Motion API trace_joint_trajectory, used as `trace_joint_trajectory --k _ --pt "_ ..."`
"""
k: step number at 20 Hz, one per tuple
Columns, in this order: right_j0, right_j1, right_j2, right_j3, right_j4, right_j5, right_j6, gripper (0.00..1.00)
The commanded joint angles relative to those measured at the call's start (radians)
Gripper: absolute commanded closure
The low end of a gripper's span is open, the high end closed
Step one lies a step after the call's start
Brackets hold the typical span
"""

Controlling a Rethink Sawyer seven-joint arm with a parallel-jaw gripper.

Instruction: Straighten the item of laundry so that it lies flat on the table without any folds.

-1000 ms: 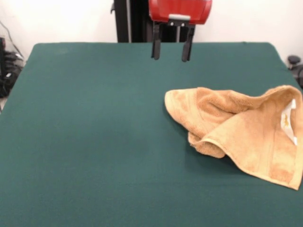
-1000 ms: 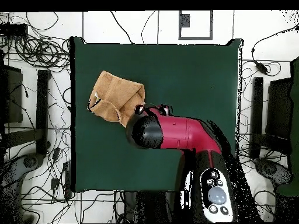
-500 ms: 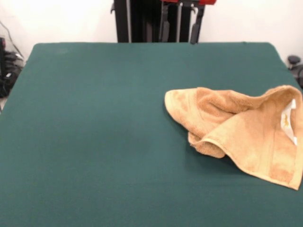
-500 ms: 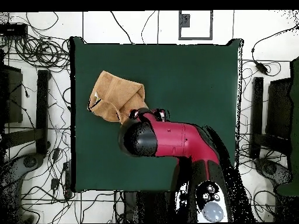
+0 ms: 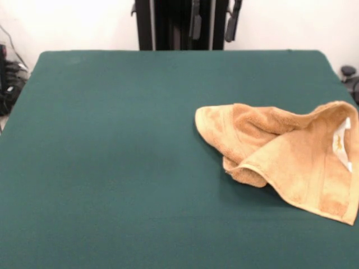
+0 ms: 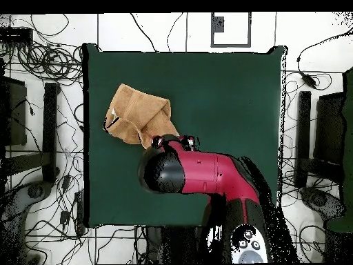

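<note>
The item of laundry (image 5: pixel 280 154), a tan-orange towel, lies crumpled on the right side of the green table (image 5: pixel 112 157). One edge is folded over itself, and a white label (image 5: pixel 341 140) shows at its right side. In the overhead view the towel (image 6: pixel 136 112) sits left of centre, touching the edge of the red arm (image 6: pixel 200 172). My gripper (image 5: pixel 212 25) hangs high over the middle of the table, by the towel's corner. Only its two dark fingers (image 5: pixel 195 25) show; they stand apart and hold nothing. The arm hides the gripper from above.
The towel's right side reaches the front picture's right border. Cables and dark stands (image 6: pixel 48 124) surround the table on the floor. A black column (image 5: pixel 168 25) rises behind the far edge.
The gripper has risen higher over the middle of the table until only its fingers show at the top. From above, the arm's head has drawn back a little. The towel has not moved.
</note>
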Motion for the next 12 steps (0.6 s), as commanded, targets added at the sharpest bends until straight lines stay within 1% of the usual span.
trace_joint_trajectory --k 1,12 --pt "0.011 0.046 0.069 0.118 -0.055 0.063 0.012 0.0" --pt "0.017 0.135 0.064 0.087 -0.086 -0.023 0.038 0.0"
